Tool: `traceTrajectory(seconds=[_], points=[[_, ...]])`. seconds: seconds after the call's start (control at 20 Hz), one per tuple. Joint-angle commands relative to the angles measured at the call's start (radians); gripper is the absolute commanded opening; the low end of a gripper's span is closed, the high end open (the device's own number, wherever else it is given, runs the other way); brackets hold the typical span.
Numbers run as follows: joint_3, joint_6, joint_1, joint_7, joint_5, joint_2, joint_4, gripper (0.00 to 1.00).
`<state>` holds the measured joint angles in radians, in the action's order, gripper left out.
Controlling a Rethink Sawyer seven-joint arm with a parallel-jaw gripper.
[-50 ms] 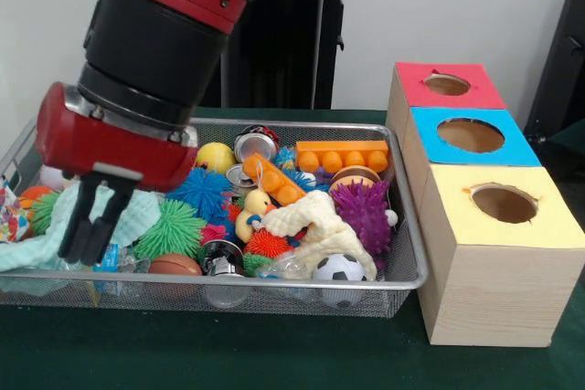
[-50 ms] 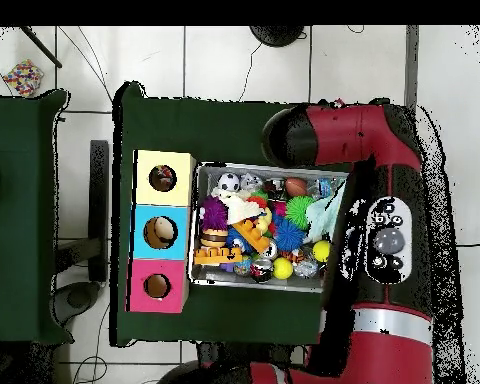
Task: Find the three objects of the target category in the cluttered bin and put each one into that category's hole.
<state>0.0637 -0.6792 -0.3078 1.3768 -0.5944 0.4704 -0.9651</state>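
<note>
Gripper (image 1: 91, 226) hangs low over the left end of the wire bin (image 1: 402, 282) in the front view, its two dark fingers close together and nearly parallel, tips in the air above the clutter beside a pale green cloth (image 1: 137, 215). Nothing visibly clamped between them; the tips are in plain view in front of the bin's rim, so I can tell they pinch nothing.

Target category not stated and not readable from the scene. The bin is full: green spiky ball (image 1: 171, 229), blue spiky ball (image 1: 201, 191), purple spiky ball (image 1: 364, 214), soccer ball (image 1: 337, 269), yellow ball (image 1: 216, 157), rubber duck (image 1: 255, 206), orange block tray (image 1: 342, 155), tin cans (image 1: 255, 144), a cream knitted piece (image 1: 315, 226).

Three wooden boxes stand touching in a row just beside the bin's right end: red-topped (image 1: 448, 85), blue-topped (image 1: 471, 136), yellow-topped (image 1: 505, 205), each with a round hole. From overhead something pale shows inside the blue box's hole (image 2: 160, 232); the yellow one also seems to hold something, too small to identify. Progress judged early to middling: the bin is still crowded and the arm appears to be searching or picking.

Surface: dark green cloth over the table (image 1: 274, 353). Room: white tiled floor, cables trailing across it, pale wall, black equipment behind the bin.
</note>
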Motion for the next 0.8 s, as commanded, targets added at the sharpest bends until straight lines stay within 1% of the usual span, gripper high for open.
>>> traceTrajectory(seconds=[0.05,0.2,0.5,0.7,0.8], points=[[0.009,-0.165,0.046,-0.248,-0.109,-0.039,0.051,0.00],[-0.020,-0.199,0.076,-0.247,-0.141,-0.040,0.081,0.00],[-0.046,-0.235,0.107,-0.244,-0.164,-0.025,0.103,0.00],[-0.068,-0.299,0.117,-0.249,-0.163,-0.031,0.093,0.00],[-0.078,-0.306,0.112,-0.247,-0.160,-0.036,0.070,0.00]])
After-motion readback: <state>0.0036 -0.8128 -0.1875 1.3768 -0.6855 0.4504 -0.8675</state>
